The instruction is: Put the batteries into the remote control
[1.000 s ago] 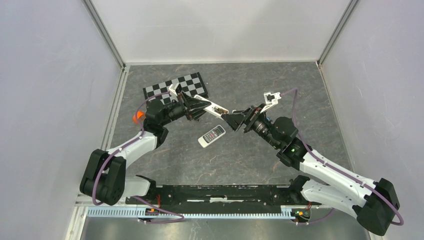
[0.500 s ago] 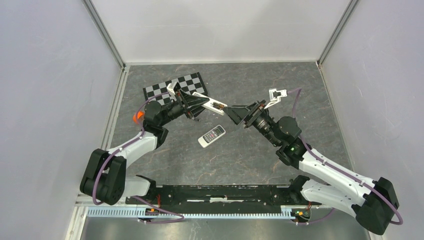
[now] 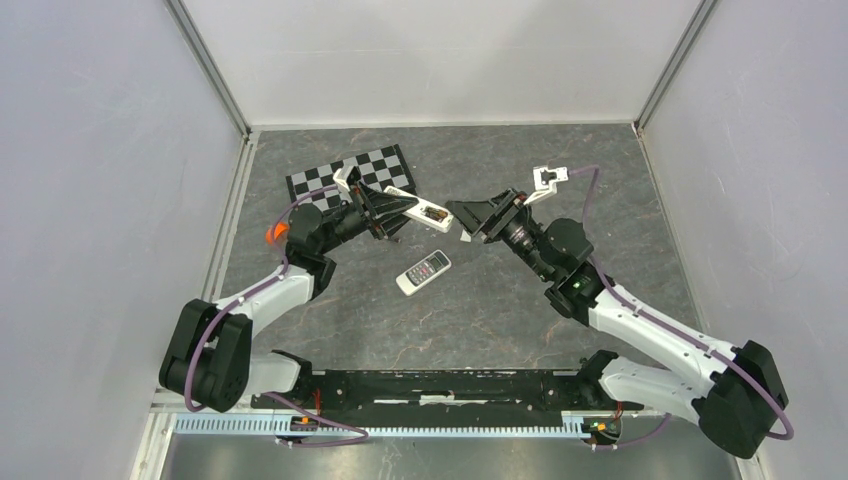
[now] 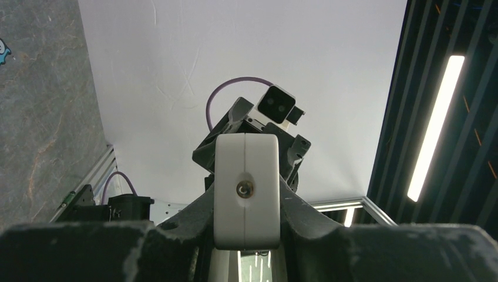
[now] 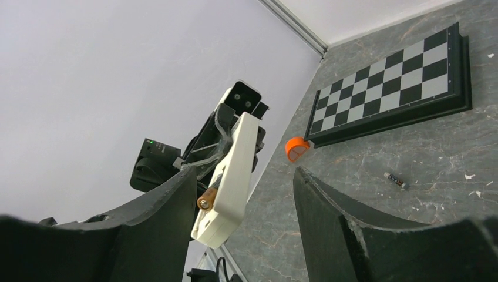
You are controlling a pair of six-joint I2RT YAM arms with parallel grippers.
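Looking down from the top camera, you see both arms reach in toward mid-table, elbows bent, wrists facing each other. The left gripper is clamped on the remote control and holds it raised off the table, free end aimed at the right gripper. That gripper sits just at the remote's tip. From up here you cannot tell how far apart its jaws stand. The grey-white remote lies flat between the arms, nearer the bases. The checkerboard sits behind the left wrist.

Left wrist view: you see the remote control end-on, a white block with a small screw in its face. The dark fingers press its two sides, so the grip is narrow and firm. The right arm's wrist camera shows directly behind it.

Right wrist view gives what the others hide. The right gripper has its jaws spread wide, and the near end of the remote control stands between them. It sits close to one finger with an open gap to the other. A battery with a copper-coloured end sits along the remote's edge, beside that near finger; you cannot tell whether they touch. A loose battery lies on the table, well apart from both jaws, near the checkerboard. An orange piece sits at the board's corner.
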